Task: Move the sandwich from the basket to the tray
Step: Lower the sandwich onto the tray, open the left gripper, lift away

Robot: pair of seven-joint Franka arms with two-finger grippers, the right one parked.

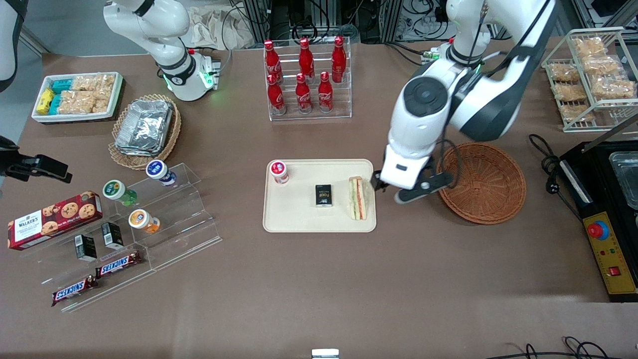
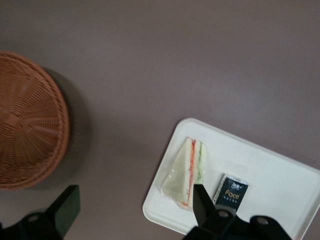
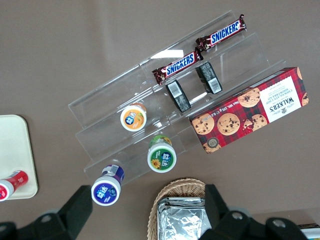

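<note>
The sandwich point(image 1: 358, 198) lies on the cream tray point(image 1: 299, 219), at the tray's end nearest the basket. It also shows in the left wrist view point(image 2: 186, 170), lying free on the tray point(image 2: 270, 165). The round reddish-brown basket point(image 1: 483, 182) stands beside the tray toward the working arm's end and holds nothing; its woven rim shows in the wrist view point(image 2: 25, 120). My left gripper point(image 1: 409, 180) hangs above the table between tray and basket. It is open and empty point(image 2: 132, 210), with one finger over the sandwich's edge and the other near the basket.
A small black box point(image 1: 324, 195) and a red-capped bottle point(image 1: 279, 172) also sit on the tray. A rack of cola bottles point(image 1: 306, 75) stands farther from the front camera. A control box point(image 1: 605, 249) and a wire snack rack point(image 1: 593, 75) stand toward the working arm's end.
</note>
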